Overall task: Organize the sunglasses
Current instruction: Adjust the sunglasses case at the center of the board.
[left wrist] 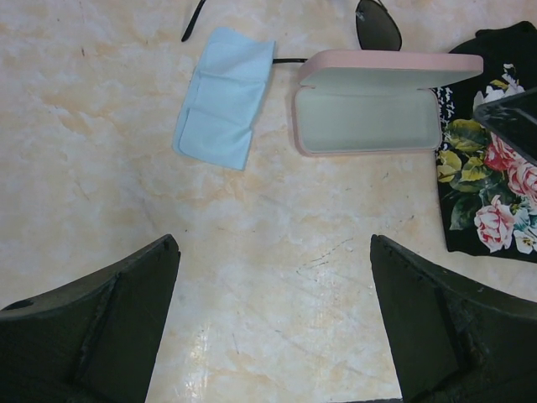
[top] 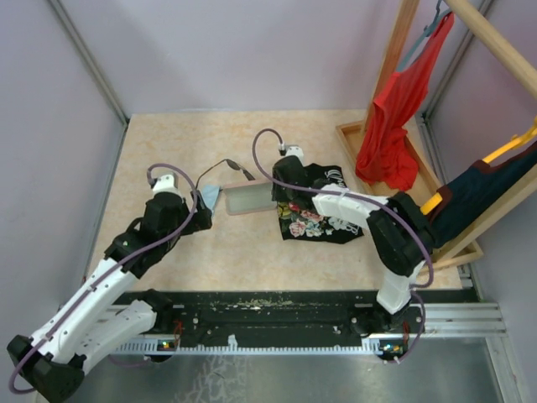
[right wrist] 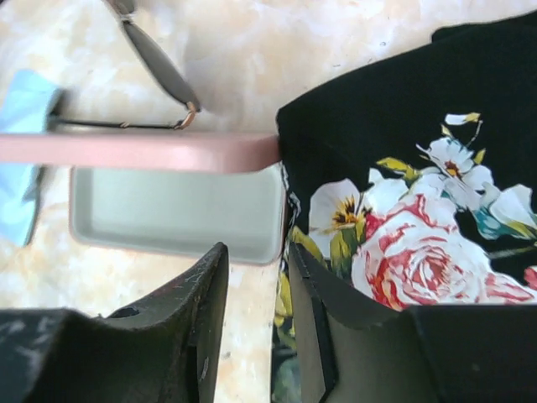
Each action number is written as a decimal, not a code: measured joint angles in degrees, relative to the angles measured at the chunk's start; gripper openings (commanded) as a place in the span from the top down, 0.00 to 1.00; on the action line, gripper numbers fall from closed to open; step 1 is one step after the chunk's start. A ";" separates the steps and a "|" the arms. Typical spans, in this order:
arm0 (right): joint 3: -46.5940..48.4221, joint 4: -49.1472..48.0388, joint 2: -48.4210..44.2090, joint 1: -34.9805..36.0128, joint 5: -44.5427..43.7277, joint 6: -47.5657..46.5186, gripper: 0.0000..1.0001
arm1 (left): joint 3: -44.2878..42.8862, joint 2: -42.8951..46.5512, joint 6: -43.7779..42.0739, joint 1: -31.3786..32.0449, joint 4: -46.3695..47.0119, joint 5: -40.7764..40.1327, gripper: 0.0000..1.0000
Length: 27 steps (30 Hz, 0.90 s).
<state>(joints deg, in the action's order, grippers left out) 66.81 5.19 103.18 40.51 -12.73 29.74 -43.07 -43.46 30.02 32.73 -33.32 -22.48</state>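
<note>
- The left tool [left wrist: 274, 243] is spread as wide as it goes and holds nothing. It hangs over bare counter [left wrist: 101, 185].
- Ahead of it and a little to the left, the cloth [left wrist: 222, 96] lies flat on the counter.
- Ahead of it and to the right, the case [left wrist: 365, 117] lies open. Its tray is empty and its lid is raised on the far side.
- The right tool [right wrist: 258, 252] is parted only a little, with nothing between its fingers.
- It sits low at the near corner of the case. One finger is in front of the case's near wall and the other is over the edge of the garment [right wrist: 419, 168], which touches that end of the case.
- The sunglasses [right wrist: 155, 54] lie on the counter beyond the case from both tools, just behind the raised lid and outside the case.
- One slim arm runs along behind the lid toward the cloth, and a dark lens shows past the lid's far edge.
</note>
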 measured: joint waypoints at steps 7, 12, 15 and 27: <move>-11.69 -4.33 -14.82 0.00 3.78 -4.42 0.61 | 0.83 -6.58 0.09 -0.11 3.41 -0.22 0.10; -18.84 -4.76 -23.98 0.00 6.43 -5.27 0.61 | 0.94 -14.97 0.42 -0.39 6.88 -1.29 0.17; -22.77 -4.20 -28.63 0.00 8.22 -5.16 0.59 | 0.92 -19.12 0.42 -0.72 8.90 -2.60 0.21; -30.71 5.77 -47.04 -0.02 8.59 1.40 0.27 | -0.44 -36.11 -3.50 -5.70 18.51 -4.70 0.36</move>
<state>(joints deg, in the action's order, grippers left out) 36.10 10.96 56.14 40.49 -4.14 31.14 -43.51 -79.57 26.52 27.03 -14.81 -27.18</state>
